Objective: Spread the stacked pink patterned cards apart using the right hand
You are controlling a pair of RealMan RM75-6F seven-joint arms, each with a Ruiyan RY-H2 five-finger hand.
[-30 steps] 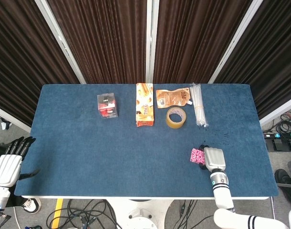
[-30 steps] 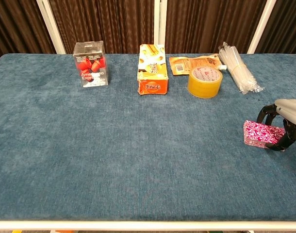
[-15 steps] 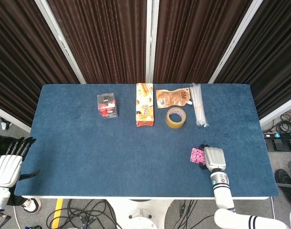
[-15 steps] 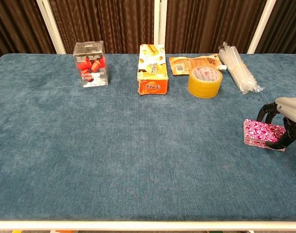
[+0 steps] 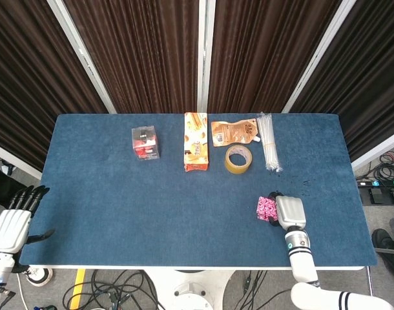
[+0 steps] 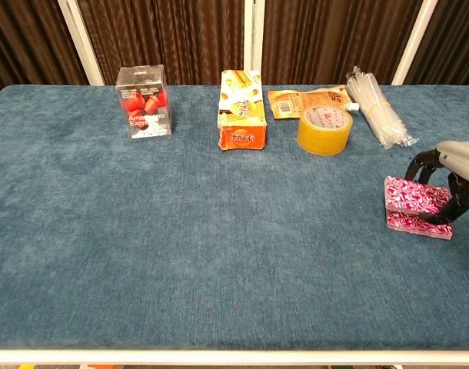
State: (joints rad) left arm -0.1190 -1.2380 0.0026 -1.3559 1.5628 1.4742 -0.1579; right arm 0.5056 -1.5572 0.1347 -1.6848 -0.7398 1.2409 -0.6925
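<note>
The stack of pink patterned cards [image 6: 416, 207] is seen lying on the blue table [image 5: 119, 200] near its right edge, toward the front. In the chest view the stack is shown split into two layers, with the upper layer raised off the lower one. The right hand [image 5: 289, 212] is placed over the right end of the stack; its dark fingers [image 6: 456, 201] are curled down and are seen at the front and back edges of the upper layer, so only that layer is held between them. The lower layer still lies on the table.

The left hand [image 5: 11, 223] is shown in the head view only, beyond the front left corner of the table and apart from everything on it. Its fingers are spread and nothing is held.

Along the back edge a row of other items is arranged. A clear box with red contents [image 6: 144, 101] stands toward the left. A tall orange carton [image 6: 241, 109] lies at the middle. Just right of it an orange pouch [image 5: 234, 132] lies flat, with a roll of tape [image 6: 324, 129] in front of it and touching its front edge. A bundle of clear straws [image 6: 377, 107] is laid furthest right.
</note>
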